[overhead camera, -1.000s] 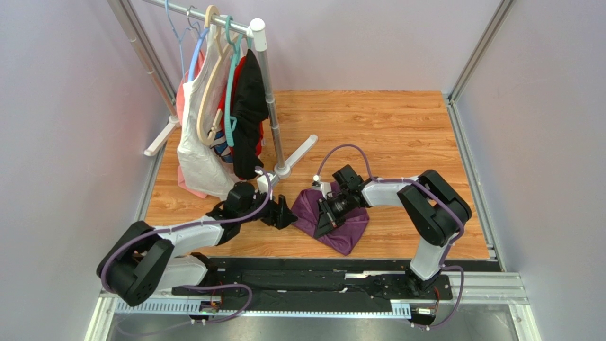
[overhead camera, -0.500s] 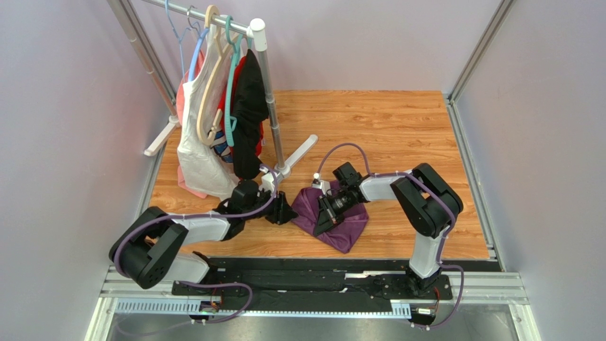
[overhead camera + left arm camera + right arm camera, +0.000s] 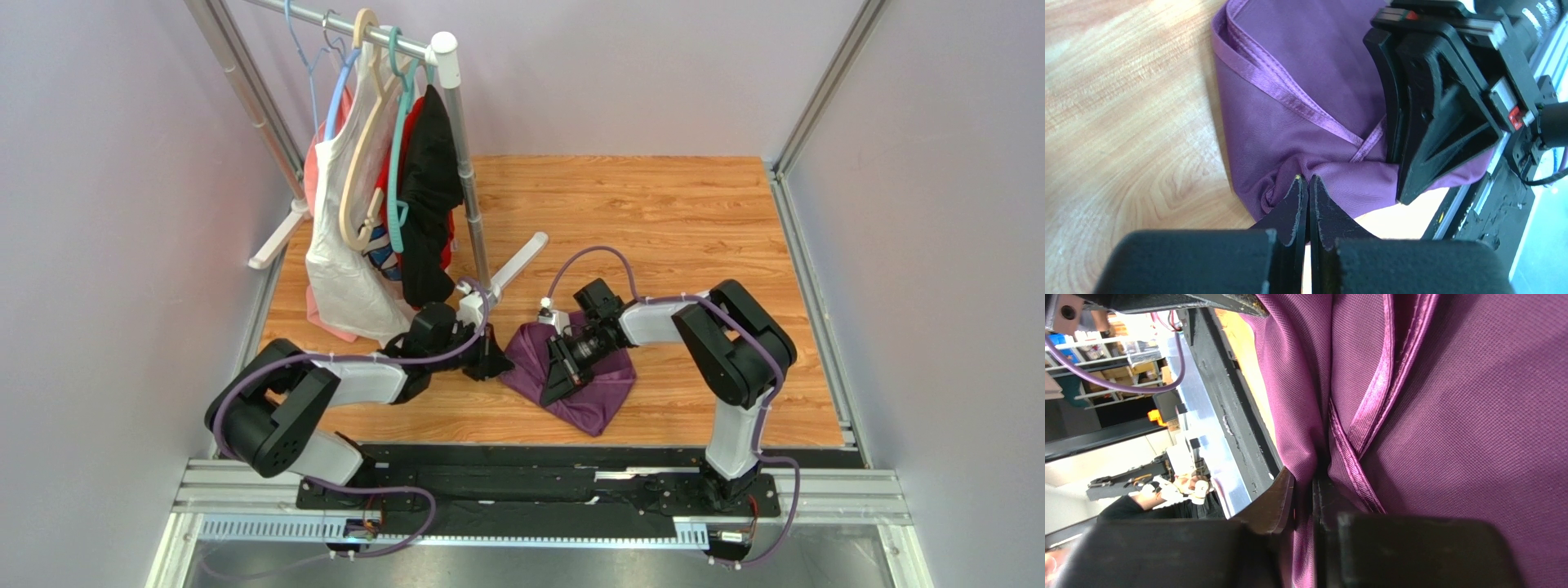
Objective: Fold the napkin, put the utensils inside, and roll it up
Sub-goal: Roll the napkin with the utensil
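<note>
The purple napkin [image 3: 589,377] lies crumpled in a heap on the wooden table, near the front edge. My left gripper [image 3: 501,364] is at the heap's left edge. In the left wrist view its jaws [image 3: 1309,179] are pressed together, pinching a puckered fold of the napkin [image 3: 1290,122]. My right gripper [image 3: 556,380] is low over the middle of the heap. In the right wrist view it [image 3: 1306,478] is shut, with a strip of the napkin [image 3: 1444,416] running between the fingers. The utensils are out of view.
A clothes rack [image 3: 456,172] with white, red and black garments [image 3: 368,233] on hangers stands at the back left; its white foot [image 3: 515,260] reaches toward the napkin. The black base rail [image 3: 552,472] runs along the near edge. Bare wooden table [image 3: 687,221] lies behind and to the right.
My left arm has slid right to the napkin's left edge and its jaws have gone from wide open to shut there. The right gripper has stayed on the heap.
</note>
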